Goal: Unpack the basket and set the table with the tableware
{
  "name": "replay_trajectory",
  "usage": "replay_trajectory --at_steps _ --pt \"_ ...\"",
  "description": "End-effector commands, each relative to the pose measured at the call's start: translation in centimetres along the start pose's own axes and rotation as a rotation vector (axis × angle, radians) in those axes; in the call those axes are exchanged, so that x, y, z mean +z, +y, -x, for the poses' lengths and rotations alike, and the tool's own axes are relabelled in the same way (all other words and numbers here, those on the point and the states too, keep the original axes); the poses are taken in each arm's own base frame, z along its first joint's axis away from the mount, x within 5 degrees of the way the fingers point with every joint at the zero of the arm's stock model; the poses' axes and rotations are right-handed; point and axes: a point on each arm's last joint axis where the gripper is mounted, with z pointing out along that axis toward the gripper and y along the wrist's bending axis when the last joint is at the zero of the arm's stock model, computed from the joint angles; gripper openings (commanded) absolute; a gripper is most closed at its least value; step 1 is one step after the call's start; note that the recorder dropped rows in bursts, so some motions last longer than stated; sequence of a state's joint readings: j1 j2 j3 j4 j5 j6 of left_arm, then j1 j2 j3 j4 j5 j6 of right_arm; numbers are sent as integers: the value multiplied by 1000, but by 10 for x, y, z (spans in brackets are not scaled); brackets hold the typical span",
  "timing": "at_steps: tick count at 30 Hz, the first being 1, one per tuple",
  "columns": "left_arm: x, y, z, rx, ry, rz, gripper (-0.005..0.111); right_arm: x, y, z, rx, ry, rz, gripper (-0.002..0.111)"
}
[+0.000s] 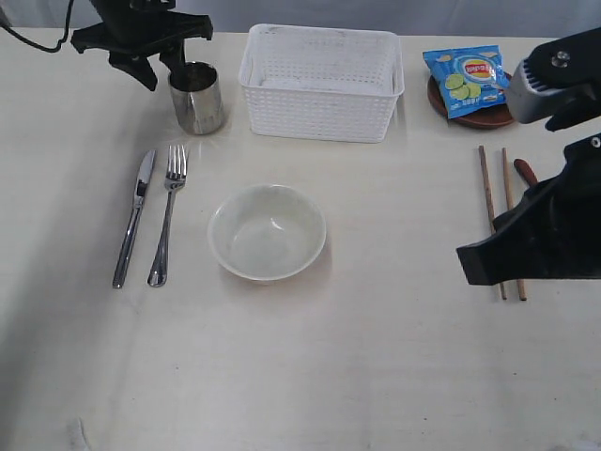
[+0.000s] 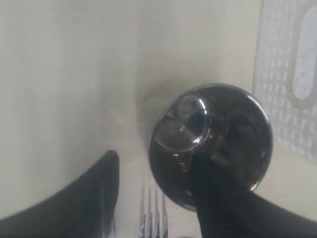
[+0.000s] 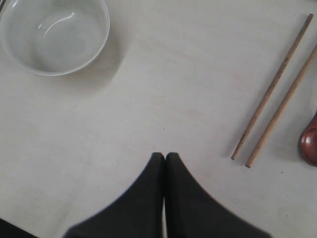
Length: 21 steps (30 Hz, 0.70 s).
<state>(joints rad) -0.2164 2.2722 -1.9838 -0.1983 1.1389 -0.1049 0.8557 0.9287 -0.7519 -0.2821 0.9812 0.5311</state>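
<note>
Reaching for cup (image 1: 196,97) on counter (image 1: 376,357) beside basket (image 1: 321,83), above fork (image 1: 167,211), left claw (image 2: 153,158) spread; right claw (image 3: 165,157) clenched, empty, near chopsticks (image 1: 487,193). Next, likely: closing left claw on cup's rim.

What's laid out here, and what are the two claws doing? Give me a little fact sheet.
Basket: white perforated plastic basket, looks empty
Cup: shiny steel cup, upright, left of basket
Plate: small brown round plate right of basket, blue chip bag on it
Centre: pale off-white bowl, empty
Left of bowl: steel knife and steel fork, side by side
Right of bowl: two wooden chopsticks, dark red wooden spoon beside them
Left gripper: open, at the cup's rim
Right gripper: shut, empty, over bare cream-white table
</note>
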Motion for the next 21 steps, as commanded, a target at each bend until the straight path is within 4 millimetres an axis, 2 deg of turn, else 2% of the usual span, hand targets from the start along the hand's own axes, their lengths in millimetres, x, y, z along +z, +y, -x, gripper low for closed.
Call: replay_trajectory --at_steps 1,3,21 --pt "-3 -5 5 9 -51 -15 36 -1 -2 0 8 -11 -5 0" --pt "-4 -5 5 9 -58 -16 31 -1 -2 0 8 -11 -5 0" --pt "-4 -4 6 20 -61 -14 31 -1 -1 0 7 -14 -3 0"
